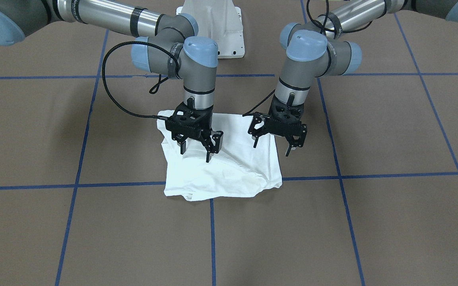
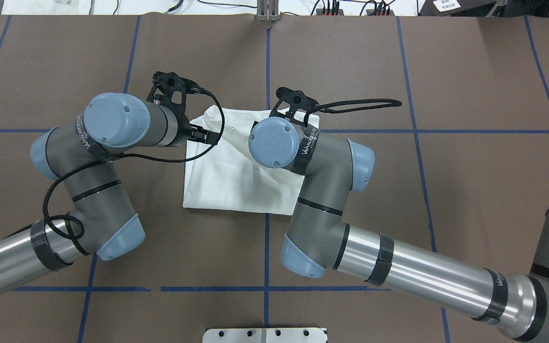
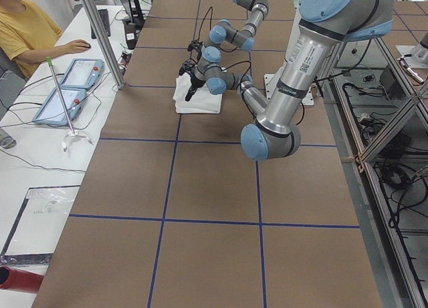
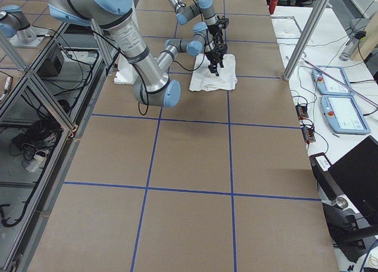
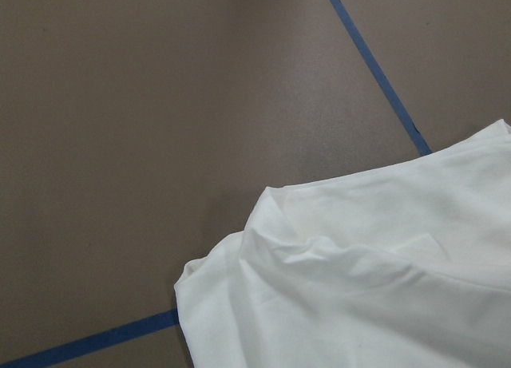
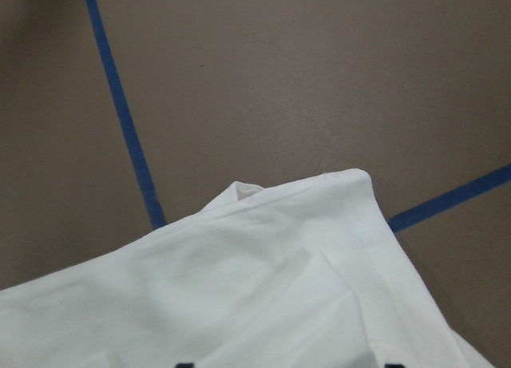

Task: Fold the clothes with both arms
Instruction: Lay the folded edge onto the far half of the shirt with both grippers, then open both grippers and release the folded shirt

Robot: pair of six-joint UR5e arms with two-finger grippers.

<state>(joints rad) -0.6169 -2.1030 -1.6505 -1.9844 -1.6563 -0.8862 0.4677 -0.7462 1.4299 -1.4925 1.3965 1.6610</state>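
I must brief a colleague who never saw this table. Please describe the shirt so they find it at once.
On the brown table crossed by blue tape lines, look just in front of the white pedestal base. The shirt lies there, a rumpled folded square below the left pincer and right pincer: the only soft white thing there.

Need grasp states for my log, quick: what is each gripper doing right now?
Left gripper: open, fingers spread over the white shirt, gripping nothing.
Right gripper: open, over the same shirt, gripping nothing.
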